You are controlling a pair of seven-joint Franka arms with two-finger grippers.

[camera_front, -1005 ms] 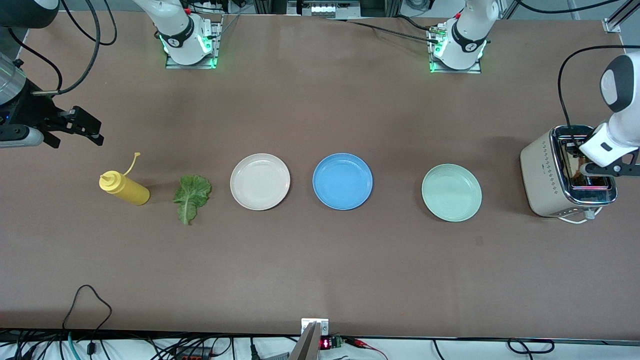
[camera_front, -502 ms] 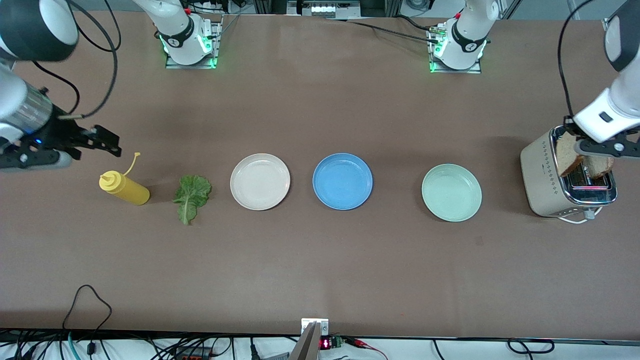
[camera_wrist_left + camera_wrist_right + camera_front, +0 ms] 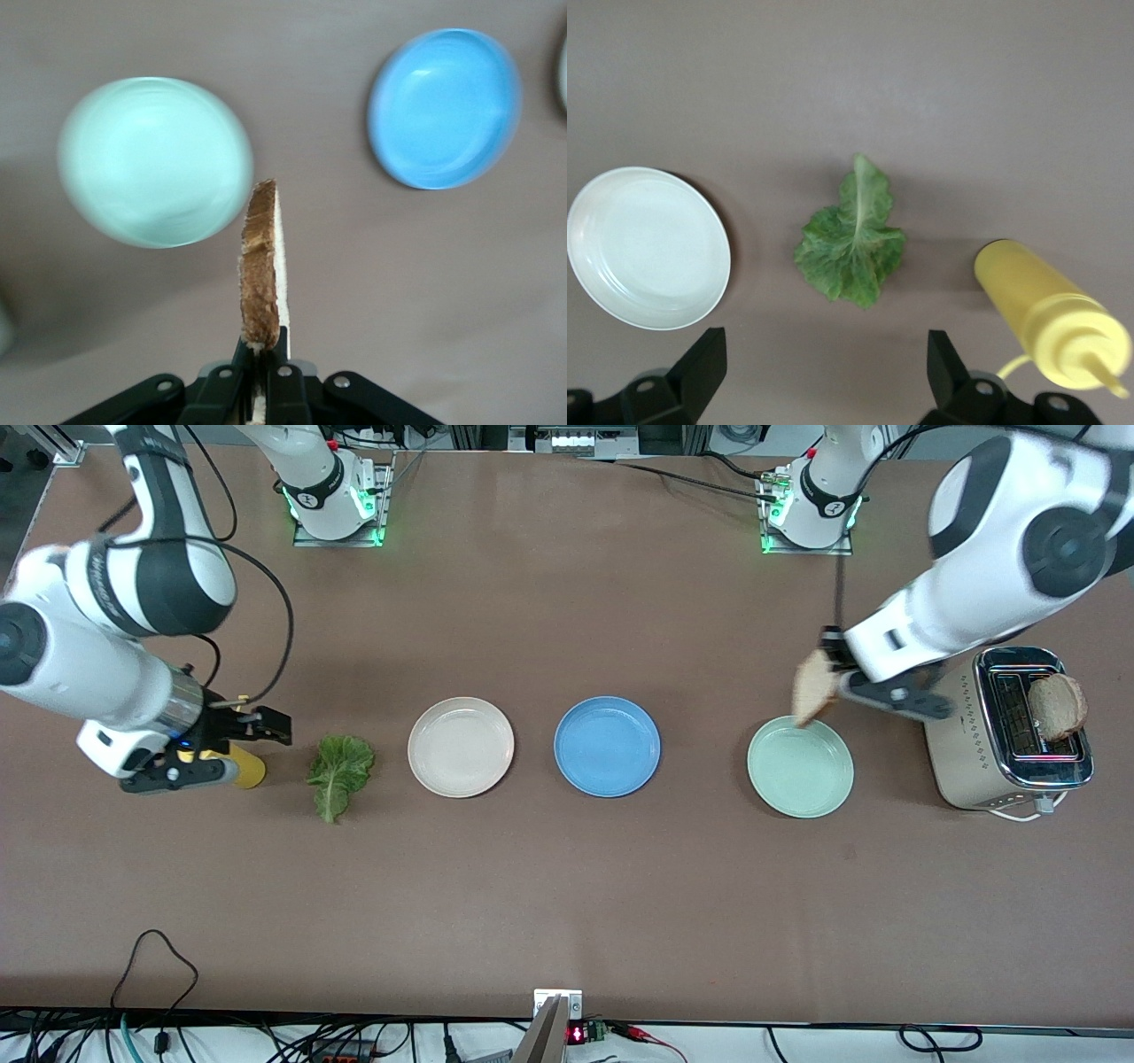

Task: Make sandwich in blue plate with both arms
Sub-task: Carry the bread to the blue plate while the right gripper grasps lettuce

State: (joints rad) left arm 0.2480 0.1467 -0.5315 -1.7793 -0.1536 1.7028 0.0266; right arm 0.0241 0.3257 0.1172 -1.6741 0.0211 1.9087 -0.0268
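The sandwich is barely begun: the blue plate (image 3: 607, 746) lies bare in the middle of the row, with no bread or leaf on it yet.

From the right arm's end of the table: the right gripper (image 3: 232, 737) hangs over the yellow squeeze bottle (image 3: 243, 770), jaws spread wide and holding nothing, with the lettuce leaf (image 3: 339, 772) just beside on the table, untouched. Then come the beige-white plate (image 3: 461, 746), the blue plate and the mint-green plate (image 3: 800, 766). The left gripper (image 3: 831, 677) is clamped tight on one bread slice (image 3: 814, 689), held on edge over the rim of the mint-green plate. A second bread slice (image 3: 1057, 706) sticks up from the toaster (image 3: 963, 744).

Left to do, as I judge it: first slice down, leaf on, second slice on top.

Count: two bread slices, one lettuce leaf, three plates, one bottle, one toaster, two grippers
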